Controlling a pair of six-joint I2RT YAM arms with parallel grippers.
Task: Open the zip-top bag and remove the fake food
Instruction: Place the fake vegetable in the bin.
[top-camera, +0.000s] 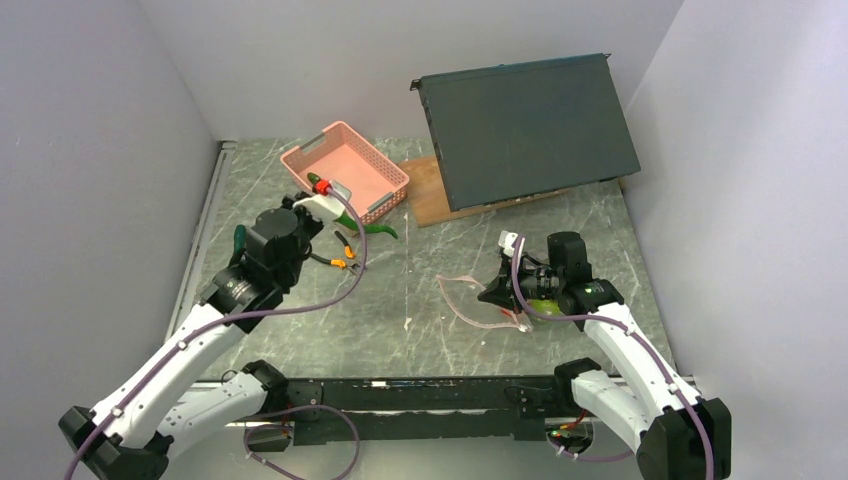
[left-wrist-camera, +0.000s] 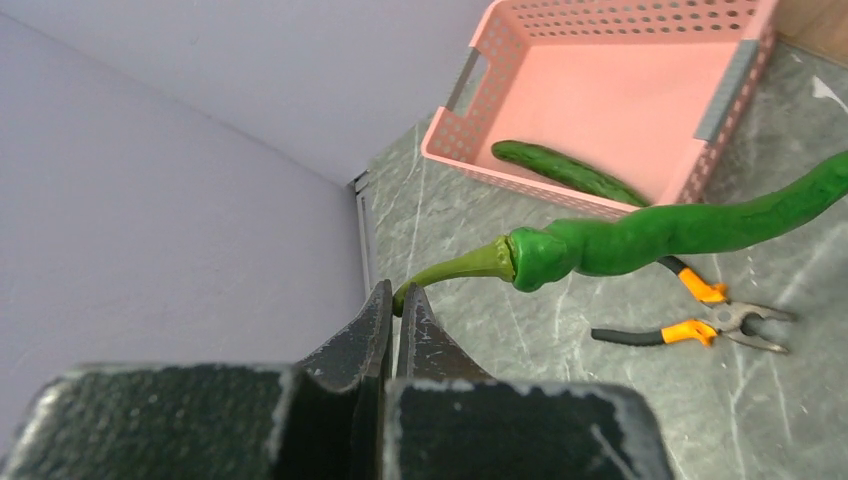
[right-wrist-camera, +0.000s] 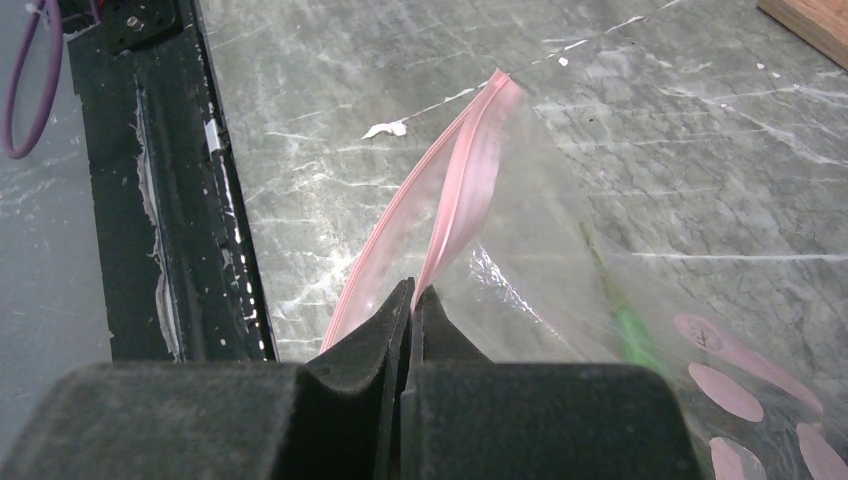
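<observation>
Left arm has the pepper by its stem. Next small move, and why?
Probably swing the left gripper toward the pink basket until the green pepper is over it, then release. The jaws are shut on the stem, the pepper's body is outside the basket wall, and a cucumber already lies inside. The right gripper, pinching the zip-top bag, needs no move.

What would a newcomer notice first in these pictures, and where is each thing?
The left tool pinches the stem of a long green pepper beside the pink basket, at the back left of centre, which holds a cucumber. Right of centre, the right tool grips the pink zip edge of the zip-top bag. A dark panel leans at the back.
</observation>
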